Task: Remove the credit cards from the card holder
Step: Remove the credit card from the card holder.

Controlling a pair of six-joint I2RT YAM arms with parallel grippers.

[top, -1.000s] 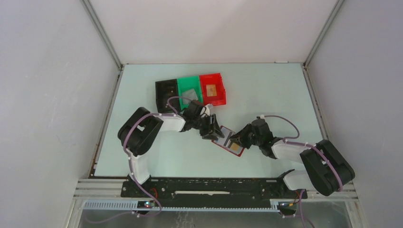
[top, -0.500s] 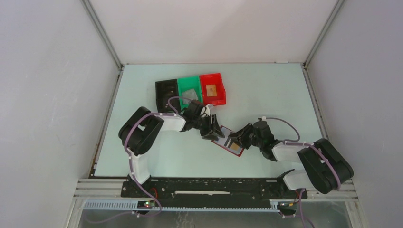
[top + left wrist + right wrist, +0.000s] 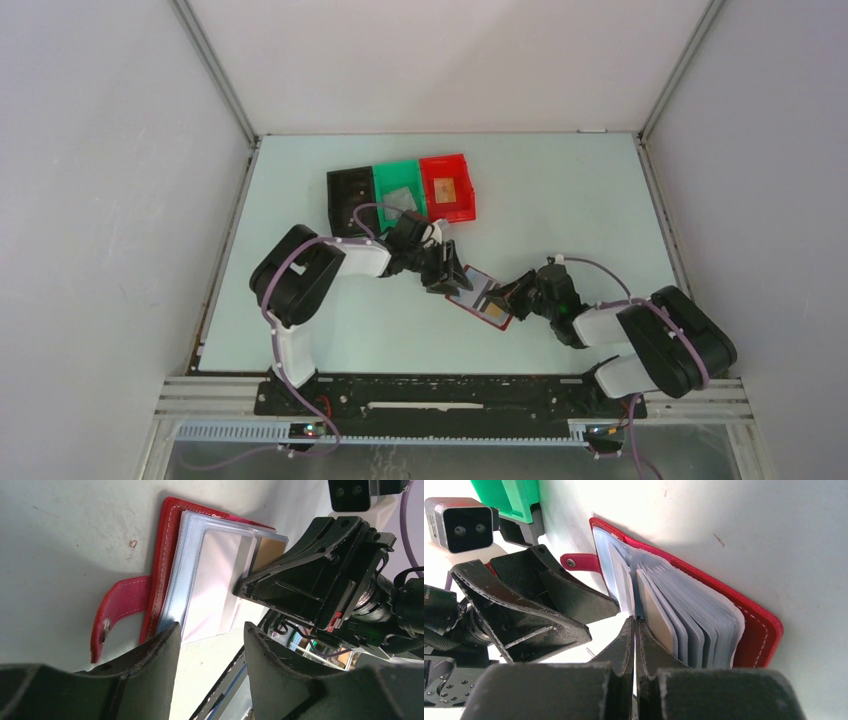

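Observation:
The card holder (image 3: 470,292) lies open on the table, dark red with a fan of clear sleeves; it also shows in the left wrist view (image 3: 167,555) and the right wrist view (image 3: 754,617). A tan card (image 3: 495,311) sits in one sleeve, also visible in the wrist views (image 3: 267,550) (image 3: 656,617). My right gripper (image 3: 505,297) (image 3: 634,622) is shut on a thin pale sleeve edge; I cannot tell whether a card is in it. My left gripper (image 3: 452,276) (image 3: 210,635) is open at the strap tab (image 3: 117,612) edge, one finger over the cover.
Three small bins stand in a row behind the arms: black (image 3: 350,200), green (image 3: 385,180) holding a grey card (image 3: 400,198), and bright red (image 3: 445,165) holding a tan card (image 3: 447,190). Side walls close the table in on the left and right.
My right wrist has drawn back toward the near right and lower, its fingertips staying at the sleeves. The left arm and the card holder have hardly moved.

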